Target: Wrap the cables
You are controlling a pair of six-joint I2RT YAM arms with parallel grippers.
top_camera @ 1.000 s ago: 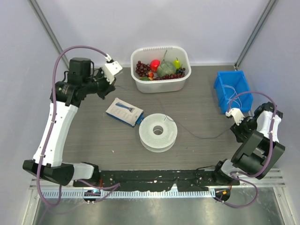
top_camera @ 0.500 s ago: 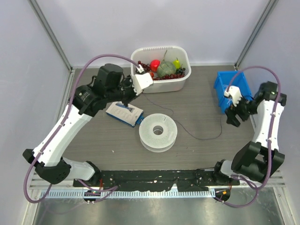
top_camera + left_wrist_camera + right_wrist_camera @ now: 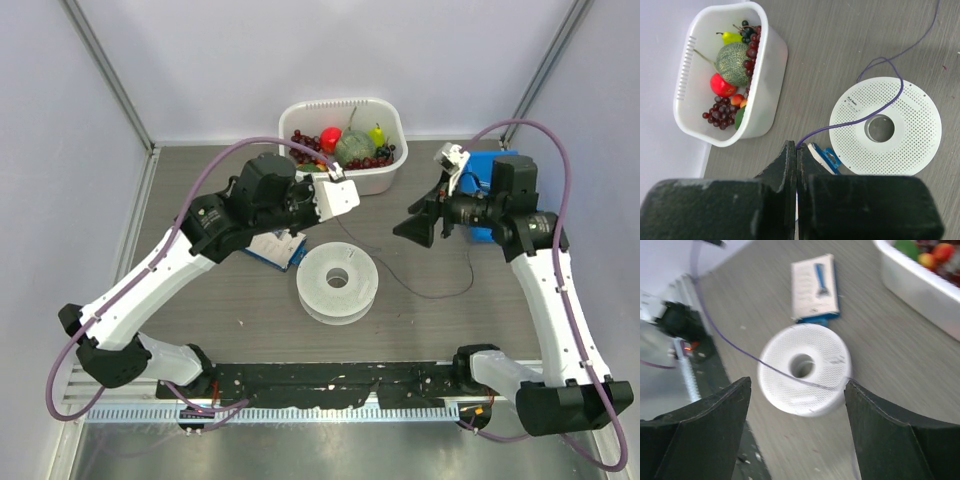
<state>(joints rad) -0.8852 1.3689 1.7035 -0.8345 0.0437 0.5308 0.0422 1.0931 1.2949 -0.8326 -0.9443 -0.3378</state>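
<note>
The left end effector (image 3: 796,150) is pinched shut on the thin cable (image 3: 440,296), which crosses the white spool (image 3: 338,281) and trails over the surface (image 3: 430,330). The right end effector (image 3: 415,228) hangs empty with its jaws wide. A fruit tub (image 3: 343,184) and a razor pack (image 3: 815,287) lie beside the spool.

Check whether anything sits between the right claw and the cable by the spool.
Nothing visible does. The open right claw hovers right of the white spool, with only bare table between it and the cable lying slack there. The left claw pinches the cable beyond the spool.
</note>
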